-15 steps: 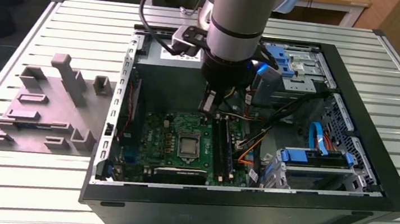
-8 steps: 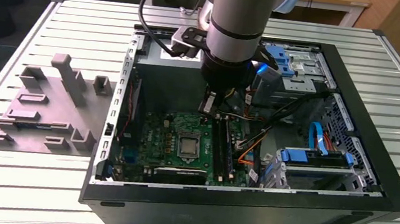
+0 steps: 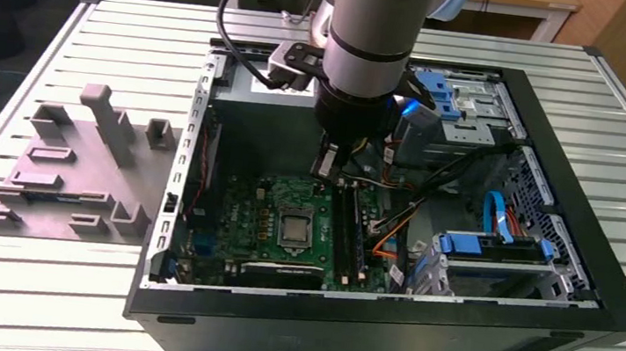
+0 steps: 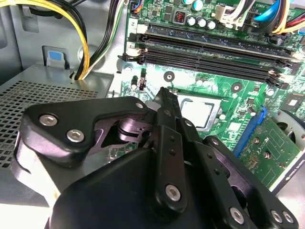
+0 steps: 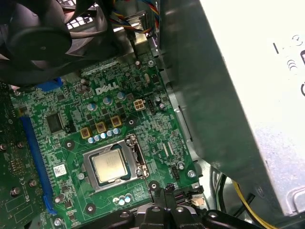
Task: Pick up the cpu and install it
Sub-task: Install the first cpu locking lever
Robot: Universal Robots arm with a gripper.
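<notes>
One cpu (image 5: 109, 165) is seen, lying flat in the socket (image 5: 114, 164) on the motherboard (image 5: 109, 119), its silver top facing up out of the open case (image 3: 586, 260). Being square, it has no long axis; its edges run parallel to the socket frame. In the second wrist view the same cpu (image 4: 196, 112) is partly hidden behind the claw (image 4: 164, 93).

The claw's fingers are brought together to a closed tip with nothing between them. That tip hangs just above the motherboard, beside the socket on the side nearer the grey power-supply box (image 5: 228, 95), and is apart from the cpu. In the exterior view the claw (image 3: 330, 170) is lowered into the case above the motherboard (image 3: 283, 225).

One grey plastic fixture (image 3: 72, 170) with upright blocks stands on the slatted table (image 3: 41, 286), outside the case on the exterior view's left. One round black fan (image 5: 43, 38) is seen beyond the socket, away from the claw.
</notes>
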